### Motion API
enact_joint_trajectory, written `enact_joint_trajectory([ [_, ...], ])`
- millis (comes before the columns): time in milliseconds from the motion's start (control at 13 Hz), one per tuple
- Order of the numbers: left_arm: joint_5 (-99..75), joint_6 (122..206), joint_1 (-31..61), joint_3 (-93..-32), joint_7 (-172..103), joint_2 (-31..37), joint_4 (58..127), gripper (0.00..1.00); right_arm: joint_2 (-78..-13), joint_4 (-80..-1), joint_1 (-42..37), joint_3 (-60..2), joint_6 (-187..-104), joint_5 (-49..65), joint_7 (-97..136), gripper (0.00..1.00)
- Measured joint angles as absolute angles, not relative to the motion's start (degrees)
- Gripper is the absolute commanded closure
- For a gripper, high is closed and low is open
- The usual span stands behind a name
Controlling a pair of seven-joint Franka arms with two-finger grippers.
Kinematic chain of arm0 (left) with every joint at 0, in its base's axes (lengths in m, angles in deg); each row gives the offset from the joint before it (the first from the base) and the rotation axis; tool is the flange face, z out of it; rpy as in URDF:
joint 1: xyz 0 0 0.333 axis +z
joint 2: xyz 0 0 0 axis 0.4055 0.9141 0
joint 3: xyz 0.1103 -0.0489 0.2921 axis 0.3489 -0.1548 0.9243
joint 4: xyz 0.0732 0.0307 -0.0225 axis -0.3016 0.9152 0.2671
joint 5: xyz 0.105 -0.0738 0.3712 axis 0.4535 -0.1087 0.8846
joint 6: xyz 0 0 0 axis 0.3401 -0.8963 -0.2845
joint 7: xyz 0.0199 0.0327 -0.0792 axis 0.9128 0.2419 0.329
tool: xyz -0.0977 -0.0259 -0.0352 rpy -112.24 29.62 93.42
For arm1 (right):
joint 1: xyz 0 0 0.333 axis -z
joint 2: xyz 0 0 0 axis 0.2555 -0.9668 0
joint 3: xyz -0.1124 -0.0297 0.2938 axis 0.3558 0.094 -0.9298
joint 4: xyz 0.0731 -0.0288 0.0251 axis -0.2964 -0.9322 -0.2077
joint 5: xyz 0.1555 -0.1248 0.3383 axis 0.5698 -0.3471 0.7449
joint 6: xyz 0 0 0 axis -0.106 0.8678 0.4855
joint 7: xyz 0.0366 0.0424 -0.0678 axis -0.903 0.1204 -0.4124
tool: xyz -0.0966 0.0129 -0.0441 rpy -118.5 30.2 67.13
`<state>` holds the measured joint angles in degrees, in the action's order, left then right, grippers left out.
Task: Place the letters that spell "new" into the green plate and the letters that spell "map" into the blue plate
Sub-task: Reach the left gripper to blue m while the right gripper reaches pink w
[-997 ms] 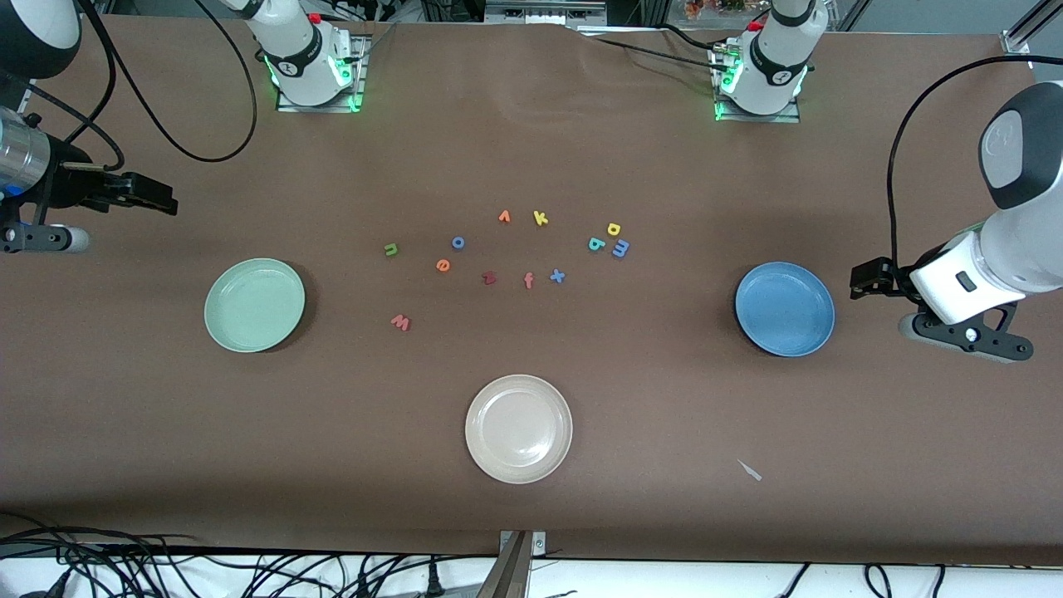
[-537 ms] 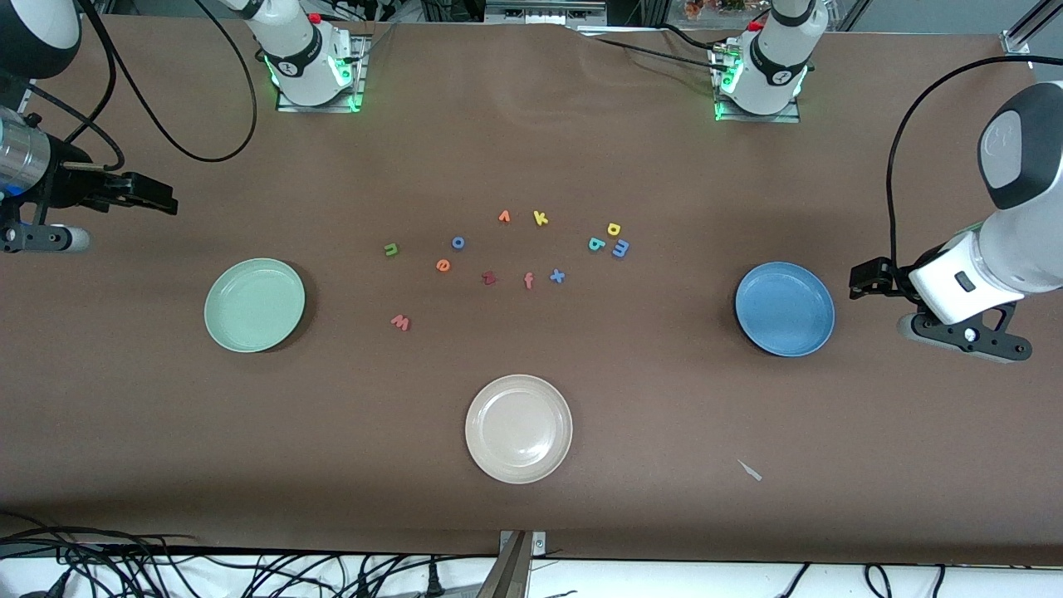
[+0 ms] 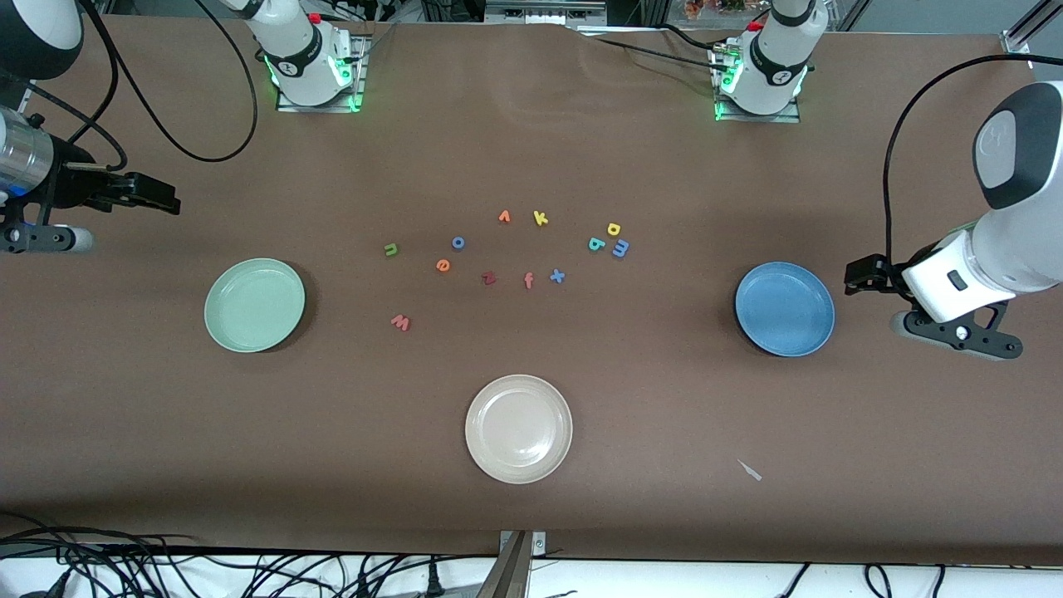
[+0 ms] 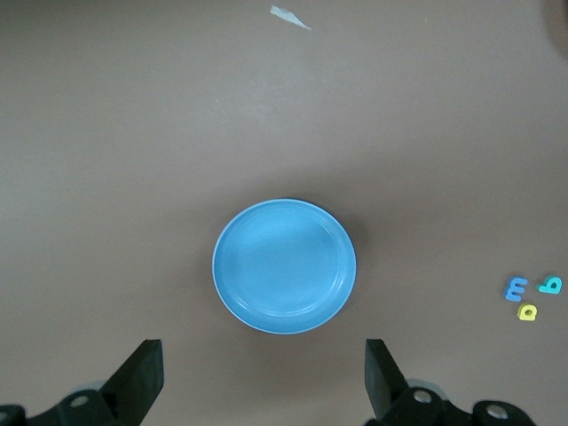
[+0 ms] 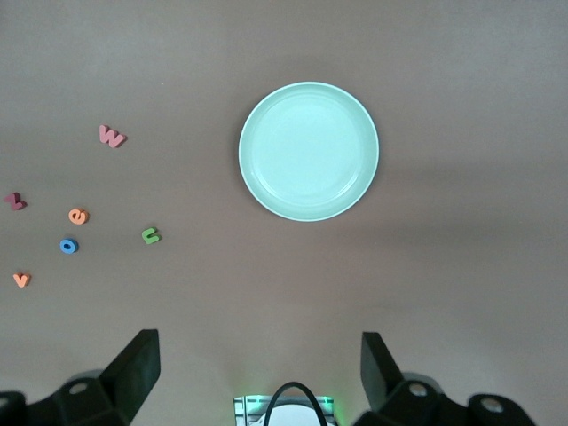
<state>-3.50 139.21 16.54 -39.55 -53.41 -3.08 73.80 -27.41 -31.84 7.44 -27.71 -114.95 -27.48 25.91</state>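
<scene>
- Jaws spread wide and empty on left gripper (image 4: 259, 382), up beside the blue plate (image 3: 785, 309) at the left arm's end of the table (image 3: 664, 399).
- Jaws likewise released on right gripper (image 5: 259, 377), up near the green plate (image 3: 255, 305).
- Both plates bare; "n" (image 3: 390, 249), "e" (image 3: 443, 265), "w" (image 3: 400, 322) loose on table toward green plate; "m" (image 3: 620, 247), "a" (image 3: 595, 244), "p" (image 3: 614, 229) clustered toward blue plate.

Even, bright overhead light, no harsh glare. Brown table (image 3: 664, 399) evenly lit in front view, slightly darker along the edge nearest the front camera. Green plate (image 3: 254, 304) and blue plate (image 3: 785, 308) cast thin dark crescent shadows; cream plate (image 3: 519, 428) shows faint sheen. Soft broad arm shadows near both ends of the table. Green LED glow at both arm bases. Front view sharp; wrist views softer, foam letters small but readable, gripper fingers dark at frame edge.
</scene>
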Motion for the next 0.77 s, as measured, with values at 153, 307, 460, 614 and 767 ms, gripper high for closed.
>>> enact_joint_trajectory([
  [153, -3.5, 137.7, 14.9, -40.3, -50.4, -2.3, 74.5, 0.0, -28.5, -32.5, 6.3, -29.2, -115.2, -27.1, 25.8, 0.0],
  [307, -3.5, 137.5, 12.8, -41.6, -45.4, -0.9, 75.9, 0.0, -31.1, -33.0, 3.9, -31.3, -116.9, -27.1, 27.2, 0.0],
  [460, -4.2, 137.4, 11.9, -43.8, -40.7, 0.4, 77.5, 0.0, -33.3, -34.4, 1.9, -32.1, -120.5, -26.8, 30.8, 0.0],
  [614, -9.3, 137.4, 11.6, -44.5, -37.7, 1.1, 79.3, 0.01, -33.7, -38.8, 1.8, -33.2, -127.3, -25.7, 34.2, 0.0],
  [767, -13.3, 137.4, 11.6, -44.6, -34.8, 1.6, 80.8, 0.02, -33.9, -44.9, 1.8, -35.7, -137.5, -25.4, 40.6, 0.0],
])
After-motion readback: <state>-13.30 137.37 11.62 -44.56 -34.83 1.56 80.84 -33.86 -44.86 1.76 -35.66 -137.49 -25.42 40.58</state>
